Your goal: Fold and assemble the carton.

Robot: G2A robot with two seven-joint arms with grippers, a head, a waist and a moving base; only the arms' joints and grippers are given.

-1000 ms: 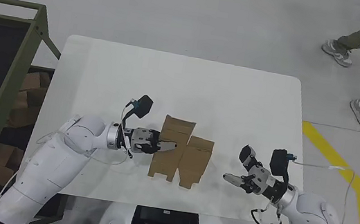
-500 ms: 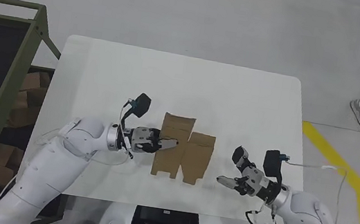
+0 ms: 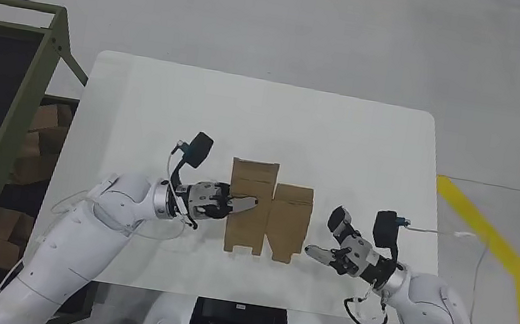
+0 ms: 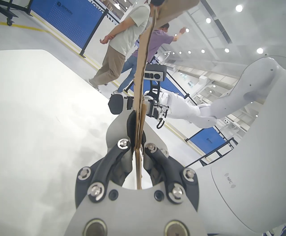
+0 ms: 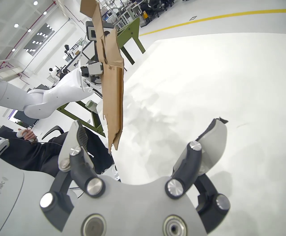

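Note:
A flat brown carton is held level a little above the white table, near its front. My left gripper is shut on the carton's left side; in the left wrist view the cardboard runs edge-on between the closed fingers of the left gripper. My right gripper stands open just off the carton's right edge, apart from it. In the right wrist view the carton hangs ahead of the spread right gripper, its lower corner close to one of the fingers.
An olive metal cart with stacked cardboard stands off the table's left side. Bare tabletop stretches behind the carton. A yellow floor line runs to the right.
The right gripper has moved left, closing in on the carton's right edge. The carton has turned slightly and now sits squarer, still in the left gripper's hold.

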